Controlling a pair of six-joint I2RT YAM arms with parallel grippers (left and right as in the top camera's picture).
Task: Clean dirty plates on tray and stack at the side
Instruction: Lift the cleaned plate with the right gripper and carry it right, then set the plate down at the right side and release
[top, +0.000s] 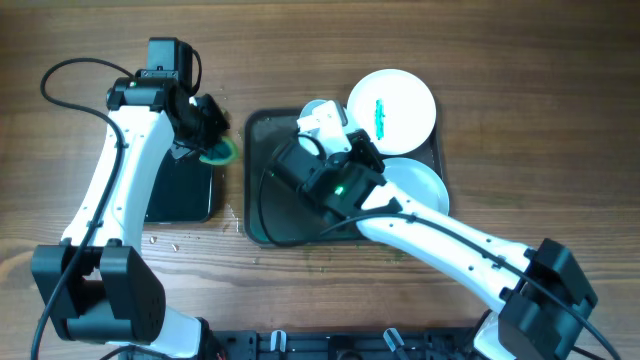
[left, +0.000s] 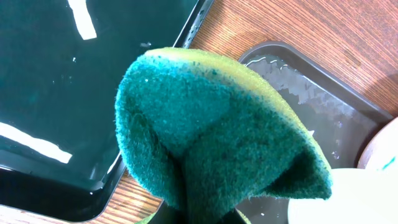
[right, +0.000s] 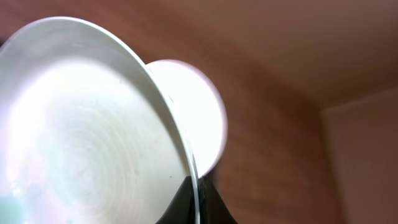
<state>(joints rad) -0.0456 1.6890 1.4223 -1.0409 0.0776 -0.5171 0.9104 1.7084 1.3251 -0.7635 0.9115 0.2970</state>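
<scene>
One plate up for wiping, two waiting.
Grey tray (top: 262, 130) sat mid-table w/ a wet film on its floor, prob. to catch drips; black tray (top: 185, 195) lay just L of it. Smeared plate (top: 391, 108) overlapped the tray's far R corner, teal streak unwiped. Third plate (top: 425, 185) lay at the near R, half under the R arm. R gripper (right: 196, 199) pinched the held plate (right: 87, 130) by its rim, tilted on edge over the tray, face open to a wipe. L gripper (top: 207, 135) was clamped on a folded green sponge (left: 217, 143) btwn the trays, apparently ready to scrub.
</scene>
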